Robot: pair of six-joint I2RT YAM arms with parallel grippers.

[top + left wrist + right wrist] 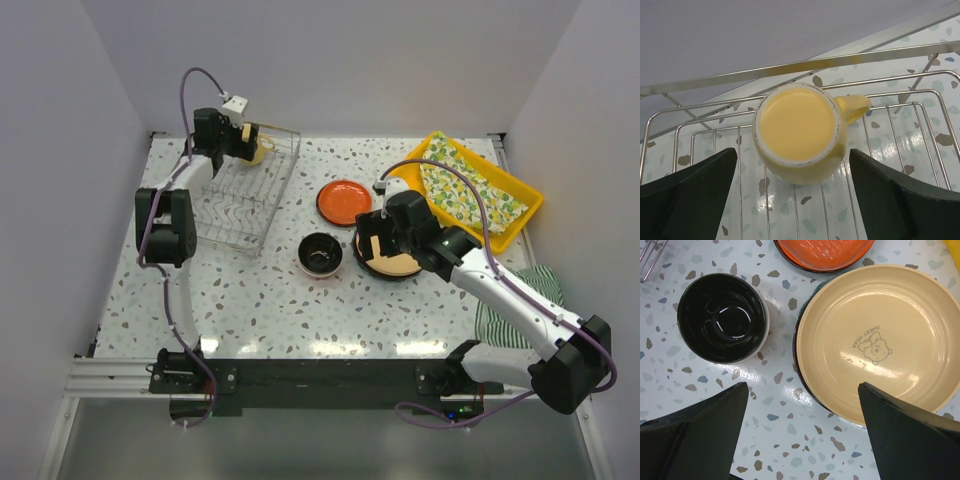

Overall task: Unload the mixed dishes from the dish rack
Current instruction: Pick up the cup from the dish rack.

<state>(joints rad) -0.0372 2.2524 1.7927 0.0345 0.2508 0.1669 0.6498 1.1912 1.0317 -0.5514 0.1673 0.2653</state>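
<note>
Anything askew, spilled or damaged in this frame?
Nothing stands out. The mug sits in the dish rack, seemingly base up, as draining mugs do; black bowl, orange plate and cream-faced plate sit level outside it; no spills or chips visible.

1. "SWEET DEAR" (the second word's first letter is uncertain): small grey tilted print at the centre of the cream-faced plate [840, 315], just ahead of the right gripper [802, 387].
2. Bear-face drawing with a bow, directly beneath that print on the same plate.
</note>
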